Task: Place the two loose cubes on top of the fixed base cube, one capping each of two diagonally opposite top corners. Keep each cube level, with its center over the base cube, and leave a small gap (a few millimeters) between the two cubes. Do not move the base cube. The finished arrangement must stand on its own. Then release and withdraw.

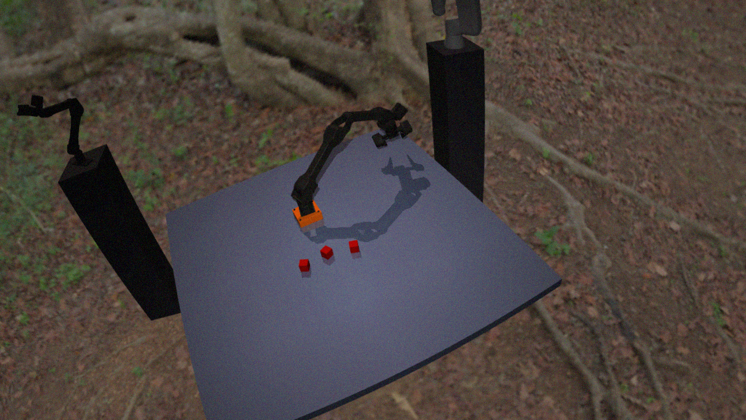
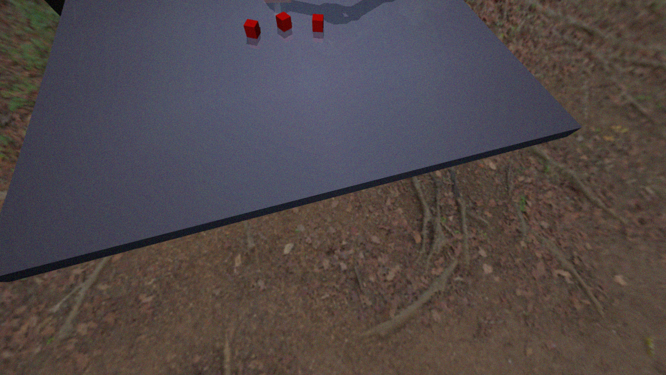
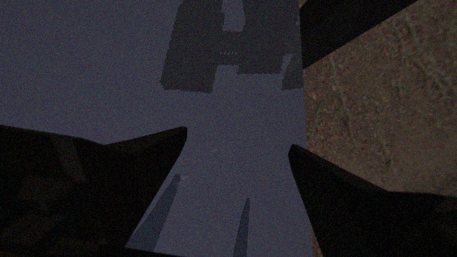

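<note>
Three red cubes sit in a loose row on the grey surface: a left cube, a middle cube and a right cube, all apart from one another (which is the fixed base cannot be told). The pincer hangs spread wide and empty over the surface's far edge, well apart from them.

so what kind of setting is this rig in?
Looks like an outdoor woodland floor: big tree roots, leaf-strewn dirt and grass patches surround a grey table holding three red cubes, with the open tool above its far edge.
</note>
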